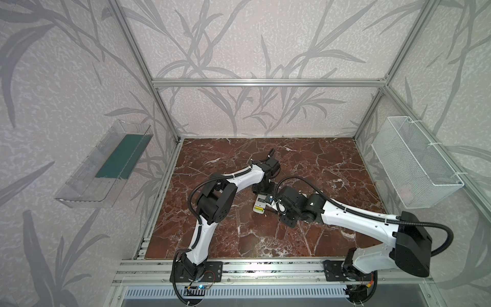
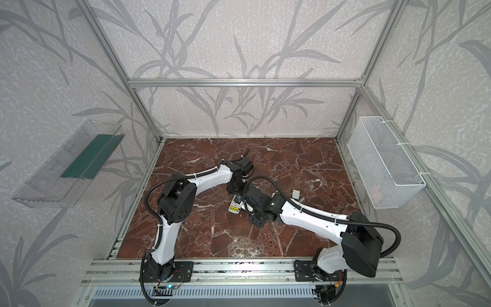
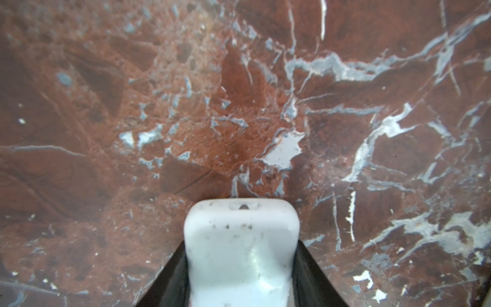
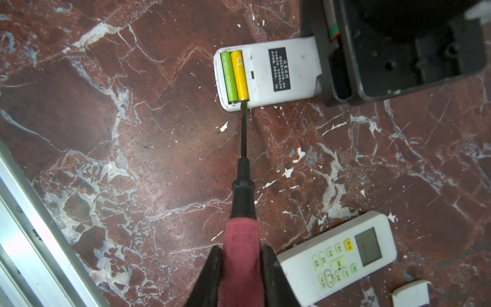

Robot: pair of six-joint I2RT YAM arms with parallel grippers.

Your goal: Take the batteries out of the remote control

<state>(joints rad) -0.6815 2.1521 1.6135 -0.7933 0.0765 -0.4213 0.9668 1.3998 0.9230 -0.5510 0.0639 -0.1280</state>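
Right gripper (image 4: 241, 249), reaching low, holds screwdriver (image 4: 242, 183) tip at yellow battery (image 4: 240, 75).

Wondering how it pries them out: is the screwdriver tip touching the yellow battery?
Touching. The right wrist view shows the screwdriver with its tip against the yellow battery, no gap.

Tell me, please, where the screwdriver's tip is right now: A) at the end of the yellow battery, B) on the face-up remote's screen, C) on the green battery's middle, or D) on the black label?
A: in the right wrist view the screwdriver in the right gripper has its tip at the end of the yellow battery in the open remote.
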